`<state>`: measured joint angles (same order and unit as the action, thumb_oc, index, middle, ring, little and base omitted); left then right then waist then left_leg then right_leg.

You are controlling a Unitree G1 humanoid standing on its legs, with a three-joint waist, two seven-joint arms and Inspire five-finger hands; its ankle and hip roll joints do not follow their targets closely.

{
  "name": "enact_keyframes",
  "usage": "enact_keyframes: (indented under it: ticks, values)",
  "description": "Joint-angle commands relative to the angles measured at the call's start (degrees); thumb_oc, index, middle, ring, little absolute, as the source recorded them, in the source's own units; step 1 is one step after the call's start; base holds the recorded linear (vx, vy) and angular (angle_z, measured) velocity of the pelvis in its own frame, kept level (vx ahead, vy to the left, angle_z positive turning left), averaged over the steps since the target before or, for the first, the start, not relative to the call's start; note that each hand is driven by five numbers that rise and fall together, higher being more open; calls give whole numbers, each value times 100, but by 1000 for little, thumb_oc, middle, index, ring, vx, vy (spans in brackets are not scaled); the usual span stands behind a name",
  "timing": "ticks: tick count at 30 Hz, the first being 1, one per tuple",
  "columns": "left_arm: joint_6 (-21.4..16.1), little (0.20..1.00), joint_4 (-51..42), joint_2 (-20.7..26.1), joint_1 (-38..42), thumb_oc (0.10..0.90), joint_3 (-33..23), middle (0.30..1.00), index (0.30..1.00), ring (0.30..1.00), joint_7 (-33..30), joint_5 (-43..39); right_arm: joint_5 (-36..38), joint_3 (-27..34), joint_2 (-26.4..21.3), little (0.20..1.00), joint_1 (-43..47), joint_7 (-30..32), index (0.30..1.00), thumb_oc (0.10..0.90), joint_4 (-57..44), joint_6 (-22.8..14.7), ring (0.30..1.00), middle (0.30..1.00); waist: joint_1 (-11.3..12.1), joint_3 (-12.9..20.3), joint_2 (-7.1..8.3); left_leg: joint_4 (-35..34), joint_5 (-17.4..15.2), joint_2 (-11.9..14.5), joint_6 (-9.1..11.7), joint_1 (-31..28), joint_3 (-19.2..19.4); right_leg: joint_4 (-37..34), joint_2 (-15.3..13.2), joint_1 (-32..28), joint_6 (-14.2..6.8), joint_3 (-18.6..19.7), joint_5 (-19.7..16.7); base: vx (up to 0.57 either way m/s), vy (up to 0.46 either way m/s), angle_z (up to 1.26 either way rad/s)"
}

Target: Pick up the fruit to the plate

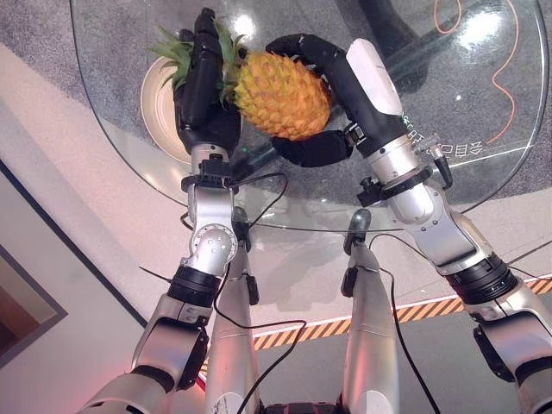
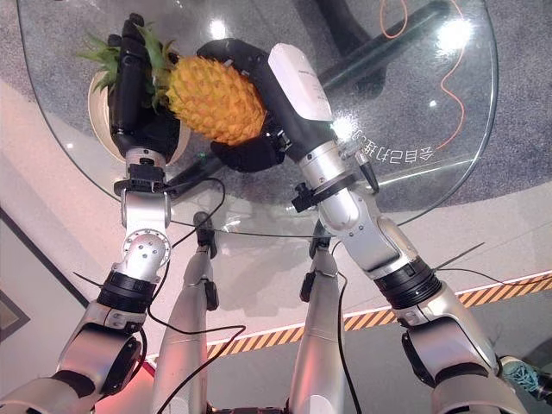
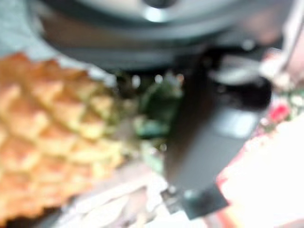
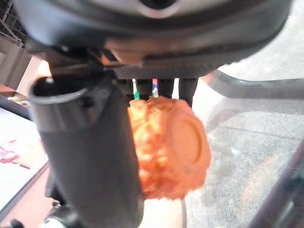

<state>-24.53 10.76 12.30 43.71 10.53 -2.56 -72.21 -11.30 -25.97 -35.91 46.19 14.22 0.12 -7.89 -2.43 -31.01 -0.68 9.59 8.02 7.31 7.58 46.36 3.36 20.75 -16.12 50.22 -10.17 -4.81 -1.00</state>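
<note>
left hand straight-fingered, right hand curled

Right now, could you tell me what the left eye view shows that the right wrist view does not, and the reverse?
Only the left eye view shows the pineapple's green crown, the left hand closed on it, and the plate behind that hand. Only the right wrist view shows the fruit's round butt end. Both share the pineapple above the glass table with the right hand curled round it.

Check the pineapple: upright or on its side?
On its side: the pineapple is held crown toward the plate, right hand curled round it.
</note>
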Motion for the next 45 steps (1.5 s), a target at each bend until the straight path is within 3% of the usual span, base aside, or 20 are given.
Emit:
enact_keyframes:
  ticks: [1,13,23,34,45]
  values:
    - [-525,200,-682,206,590,100,-33,300,300,300,550,480,-87,551,126,900,459,621,900,800,-536,-351,900,900,60,122,185,553,-455,-221,-129,145,-247,-663,239,-224,76,-262,-444,0,0,0]
    - [-807,200,-710,100,586,100,-200,300,300,300,582,210,-175,614,212,900,443,689,900,800,-510,-315,900,900,85,122,177,467,-415,-202,-120,102,-242,-655,227,-258,80,-300,-423,0,0,0]
    - [-1205,200,-746,98,615,100,-327,300,300,300,102,708,-197,655,212,900,461,726,900,800,-510,-291,900,900,107,122,182,335,-352,-189,-104,51,-236,-711,243,-315,94,-328,-417,0,0,0]
    - [-2016,200,-746,86,697,100,-623,300,300,300,-983,1373,-256,706,266,900,486,815,900,800,-458,-275,900,900,134,122,189,240,-261,-196,-96,75,-253,-780,242,-299,117,-355,-463,-6,1,0]
    - [-2378,200,-760,96,755,100,-864,300,300,300,-1877,2179,-167,719,293,900,471,1015,900,800,-380,-108,900,900,166,122,204,201,-280,-189,-62,17,-260,-817,259,-386,139,-364,-400,-3,0,0]
